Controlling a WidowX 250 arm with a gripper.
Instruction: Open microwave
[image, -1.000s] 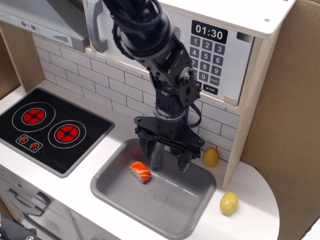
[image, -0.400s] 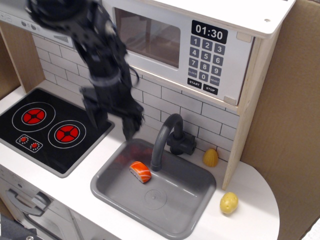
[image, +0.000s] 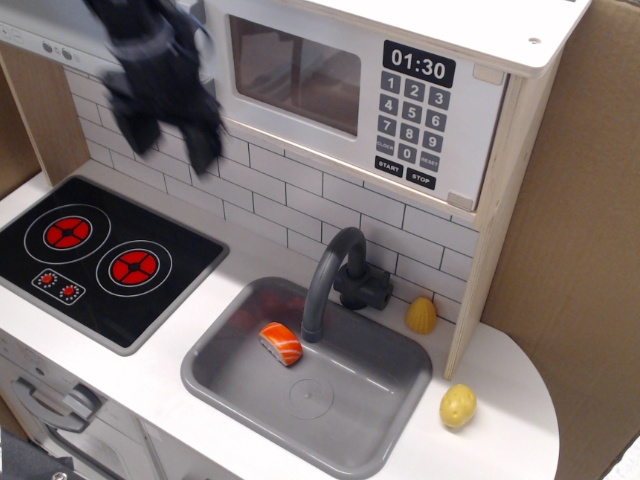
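Observation:
The white toy microwave (image: 300, 80) sits on the shelf above the tiled wall. Its door with the clear window is closed, and the black clock display and keypad (image: 410, 110) are on its right. My black gripper (image: 170, 138) hangs at the upper left, in front of the microwave's left edge and just below it. It is blurred, with its two fingers (image: 205, 145) spread apart and pointing down, holding nothing. The arm hides most of the grey bar handle.
A black hob (image: 95, 255) with red rings lies at the left. A grey sink (image: 390, 410) with a grey faucet (image: 330, 275) holds a salmon sushi piece (image: 281, 343). Two yellow toy foods (image: 421, 315) (image: 458, 405) lie at the right, by the cardboard wall (image: 580, 250).
My gripper has left the faucet over the sink and swung left and up, to the microwave's left edge. The microwave door has stayed closed.

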